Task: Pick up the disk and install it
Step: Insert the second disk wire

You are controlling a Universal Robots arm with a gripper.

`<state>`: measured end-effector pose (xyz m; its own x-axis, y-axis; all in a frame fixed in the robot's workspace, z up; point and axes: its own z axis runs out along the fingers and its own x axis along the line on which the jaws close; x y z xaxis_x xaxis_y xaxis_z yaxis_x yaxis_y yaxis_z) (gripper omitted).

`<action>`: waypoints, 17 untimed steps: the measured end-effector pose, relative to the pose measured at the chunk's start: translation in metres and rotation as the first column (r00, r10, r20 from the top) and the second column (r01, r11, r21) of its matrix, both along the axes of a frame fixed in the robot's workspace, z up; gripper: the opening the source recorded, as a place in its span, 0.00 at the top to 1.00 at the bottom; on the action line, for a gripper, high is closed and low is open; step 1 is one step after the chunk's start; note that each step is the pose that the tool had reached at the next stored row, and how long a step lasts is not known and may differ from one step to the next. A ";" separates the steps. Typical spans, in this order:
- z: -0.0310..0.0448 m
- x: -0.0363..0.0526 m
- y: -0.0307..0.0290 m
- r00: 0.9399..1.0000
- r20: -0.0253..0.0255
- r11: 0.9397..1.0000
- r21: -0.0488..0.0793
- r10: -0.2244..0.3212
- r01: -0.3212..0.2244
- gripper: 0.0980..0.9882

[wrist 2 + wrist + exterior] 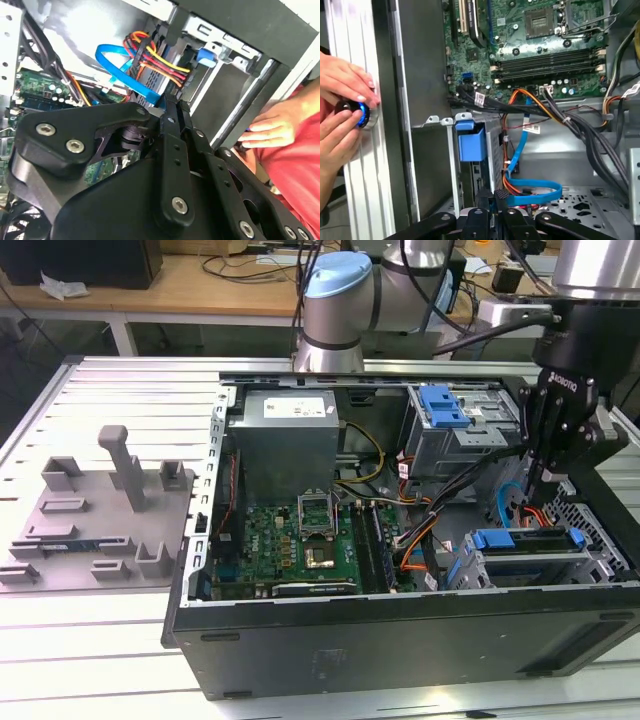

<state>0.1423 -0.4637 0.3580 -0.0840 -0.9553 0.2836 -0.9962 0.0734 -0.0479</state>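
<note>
A: So, nearest thing first. Where's the tool (540, 472)?

B: Hanging over the open PC case (400, 640), at the drive-bay end on the exterior view's right. In both wrist views its fingers (492, 212) sit nearly together, something thin between them.

A: And the disk?

B: Already in the lower bay, I'd say. The disk (528, 540) shows its blue carrier front in the cage, just below the tool. In the first wrist view the blue bracket (471, 145) sits inside the cage wall, w/ the blue SATA cable (532, 192) and the red-yellow power leads (160, 62) right by the fingertips.

A: So what matters for doing this bit well?

B: Judging from this, seat it square and fully home. Push along the bay's axis, no tilt, and keep the fingers off those cables so nothing snags or gets pinched.

A: Arm pose?

B: Wrist points near straight down into the case, elbow (338, 300) standing behind the case.

A: Further out?

B: Motherboard (300, 540) mid-case, then the grey fixture tray (100, 525) on the table (100, 640). Also a person's hands (342, 100) on a knob at the case edge.
</note>
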 end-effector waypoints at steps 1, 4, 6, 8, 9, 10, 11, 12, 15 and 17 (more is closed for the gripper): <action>0.0000 -0.0013 -0.0006 1.000 0.002 1.000 0.012 0.000 0.000 0.93; 0.0000 -0.0032 -0.0028 1.000 0.012 0.999 0.048 0.000 0.000 0.93; 0.0000 -0.0043 -0.0068 0.999 0.034 0.996 0.085 -0.001 -0.002 0.93; 0.0000 -0.0052 -0.0090 0.999 0.040 0.994 0.108 -0.002 -0.002 0.93; 0.0000 -0.0060 -0.0104 0.999 0.041 0.993 0.121 -0.002 -0.002 0.93; -0.0001 -0.0074 -0.0142 0.999 0.041 0.991 0.133 -0.003 -0.002 0.93; 0.0000 -0.0077 -0.0176 0.999 0.041 0.990 0.139 -0.003 -0.003 0.93; 0.0001 -0.0077 -0.0205 0.999 0.041 0.990 0.143 -0.003 -0.003 0.93; 0.0000 -0.0082 -0.0305 0.999 0.041 0.987 0.161 -0.004 -0.003 0.93; -0.0001 -0.0083 -0.0357 0.999 0.041 0.984 0.176 -0.005 -0.003 0.93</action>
